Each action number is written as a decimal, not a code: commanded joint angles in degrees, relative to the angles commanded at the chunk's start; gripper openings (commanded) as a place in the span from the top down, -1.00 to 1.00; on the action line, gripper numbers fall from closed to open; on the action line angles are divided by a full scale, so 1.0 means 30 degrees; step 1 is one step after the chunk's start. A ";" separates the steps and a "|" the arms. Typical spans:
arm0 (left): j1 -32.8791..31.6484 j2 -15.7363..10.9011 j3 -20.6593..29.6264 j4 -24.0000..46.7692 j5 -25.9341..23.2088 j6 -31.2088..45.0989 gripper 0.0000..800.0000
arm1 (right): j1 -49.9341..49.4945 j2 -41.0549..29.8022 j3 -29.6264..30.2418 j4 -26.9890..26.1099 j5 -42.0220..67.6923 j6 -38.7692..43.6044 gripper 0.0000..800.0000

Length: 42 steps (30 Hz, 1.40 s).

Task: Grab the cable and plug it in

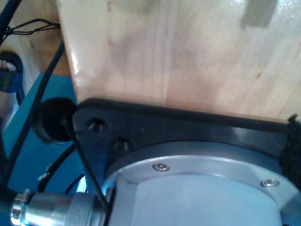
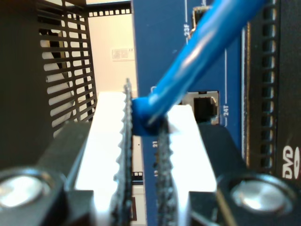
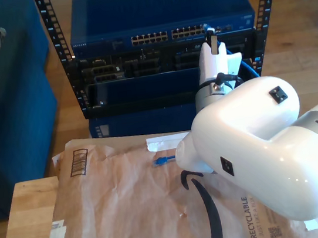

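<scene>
Cable (image 2: pixel 207 42) end sits pinched between the toothed pads (image 2: pixel 126 141) of my second gripper (image 2: pixel 143 127), plug foremost, just short of an open port (image 2: pixel 205 107) on the blue switch (image 3: pixel 156 13), held so it can slide straight in. Its other plug (image 3: pixel 165 160) lies loose on the brown paper (image 3: pixel 130 206). My first gripper is open; its camera looks at wooden tabletop (image 1: pixel 178 52) and a black mounting plate (image 1: pixel 155 127).
</scene>
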 joint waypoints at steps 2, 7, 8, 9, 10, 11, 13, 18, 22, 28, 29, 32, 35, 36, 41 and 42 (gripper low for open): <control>0.0000 0.0000 0.0000 0.0000 0.0000 0.0000 -1.00 | -0.0029 0.0029 -0.0029 0.0000 0.0029 0.0000 1.00; 0.0000 0.0000 0.0000 0.0000 0.0000 0.0000 -1.00 | -0.0205 0.0264 -0.0264 0.0000 0.0029 0.0000 1.00; 0.0000 0.0000 0.0000 0.0000 0.0000 0.0000 -1.00 | -0.0234 0.0293 -0.0264 0.0000 0.0029 0.0000 1.00; 0.0029 0.0000 0.0000 0.0000 0.0000 0.0000 -1.00 | -0.0234 0.0293 -0.0264 -0.0029 0.0029 0.0000 1.00; 0.0000 0.0000 0.0000 0.0000 0.0000 0.0000 -1.00 | -0.0234 0.0293 -0.0264 -0.0029 0.0029 0.0000 1.00; 0.0000 0.0000 0.0000 0.0000 0.0000 0.0000 -1.00 | -0.0234 0.0293 -0.0264 -0.0029 0.0029 0.0000 1.00; 0.0000 0.0000 0.0000 0.0000 0.0000 0.0000 -1.00 | -0.0234 0.0293 -0.0264 -0.0088 0.0059 0.0000 1.00; 0.0000 0.0000 0.0000 0.0000 0.0000 0.0000 -1.00 | -0.0234 0.0293 -0.0264 -0.0117 0.0059 -0.0176 1.00; 0.0000 0.0000 0.0000 0.0000 0.0000 0.0000 -1.00 | -0.0234 0.0322 -0.0264 -0.0147 0.0088 -0.0176 1.00; 0.0000 0.0000 0.0000 0.0000 0.0000 0.0000 -1.00 | -0.0205 0.0322 -0.0147 -0.0205 0.0088 -0.0322 1.00; 0.0000 0.0000 0.0000 0.0000 0.0000 0.0000 -1.00 | -0.0234 0.0322 -0.0117 -0.0205 0.0088 -0.0352 1.00; 0.0029 0.0000 0.0000 0.0000 0.0000 0.0000 -1.00 | -0.0205 0.0322 -0.0117 -0.0205 0.0088 -0.0352 1.00; 0.0000 0.0000 0.0000 0.0000 0.0000 0.0000 -1.00 | -0.0234 0.0322 -0.0147 -0.0205 0.0088 -0.0352 1.00; 0.0000 0.0000 0.0000 0.0000 0.0000 0.0000 -1.00 | -0.0234 0.0322 -0.0147 -0.0205 0.0088 -0.0352 1.00; 0.0029 0.0000 0.0000 0.0000 0.0000 0.0000 -1.00 | -0.0234 0.0293 -0.0117 -0.0352 0.0088 -0.0381 1.00; 0.0000 0.0000 0.0000 0.0000 0.0000 0.0000 -1.00 | -0.0234 0.0322 -0.0117 -0.0381 0.0088 -0.0557 1.00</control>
